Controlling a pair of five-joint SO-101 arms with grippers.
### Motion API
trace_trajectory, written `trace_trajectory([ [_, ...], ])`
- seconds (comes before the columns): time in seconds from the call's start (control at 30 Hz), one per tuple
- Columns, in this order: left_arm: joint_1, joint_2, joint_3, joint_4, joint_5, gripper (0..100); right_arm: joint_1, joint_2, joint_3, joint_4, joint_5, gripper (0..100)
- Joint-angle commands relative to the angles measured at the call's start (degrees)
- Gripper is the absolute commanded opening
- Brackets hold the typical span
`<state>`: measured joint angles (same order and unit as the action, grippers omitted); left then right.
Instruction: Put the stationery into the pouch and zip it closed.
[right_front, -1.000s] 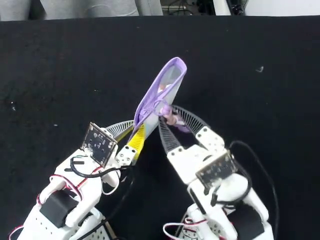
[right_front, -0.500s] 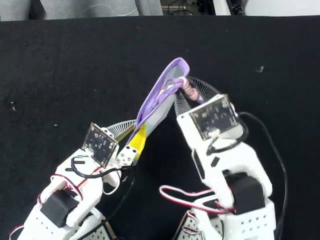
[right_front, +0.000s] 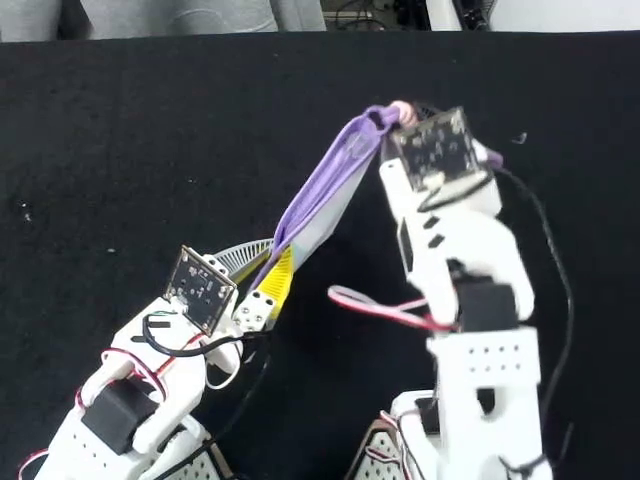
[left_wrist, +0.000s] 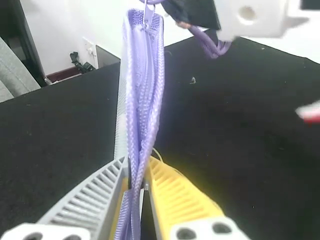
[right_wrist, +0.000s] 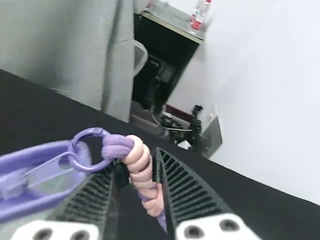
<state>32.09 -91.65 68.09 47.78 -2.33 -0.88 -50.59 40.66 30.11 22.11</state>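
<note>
**Purple pouch strung between both arms, zip run to the far end**

You've got the pouch (right_front: 318, 200) off the table (right_front: 120, 150), hanging as a tight diagonal band between the two arms. Left gripper (left_wrist: 137, 170) is pinched on the near end, with the grey and yellow fingers (left_wrist: 175, 192) pressed flat on either side of the fabric. That's your anchor, so the zip has sthg to pull against. Right gripper (right_wrist: 135, 167) is clamped on the zip pull (right_wrist: 139, 165), the pink braided cord tied to a purple ring (right_wrist: 84, 145). It sits at the pouch's far end, away from the robot bases.

Holding the cord, not the fabric, puts the pull straight along the zip line. That's prob. why the band looks so taut.

From the left wrist cam, the teeth look joined the whole length w/ the slider (left_wrist: 146, 19) up at the far tip. My read: zip is closed or v. nearly so. Next is prob. release and set-down. Watch that the pouch doesn't snap back when one side lets go.
</note>
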Motion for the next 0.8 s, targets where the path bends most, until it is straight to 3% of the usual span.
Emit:
trace_trajectory([
  [0.0,0.3,0.4,0.7,0.6,-0.1,3,6.0,6.0,-10.1,-3.2,0.4,1.1],
  [0.3,0.3,0.4,0.7,0.6,-0.1,3,11.0,21.2,-21.7,-3.2,0.0,1.1],
  [0.77,-0.1,0.4,0.7,-0.5,0.0,3,10.6,21.5,-21.8,2.2,-0.1,1.7],
])
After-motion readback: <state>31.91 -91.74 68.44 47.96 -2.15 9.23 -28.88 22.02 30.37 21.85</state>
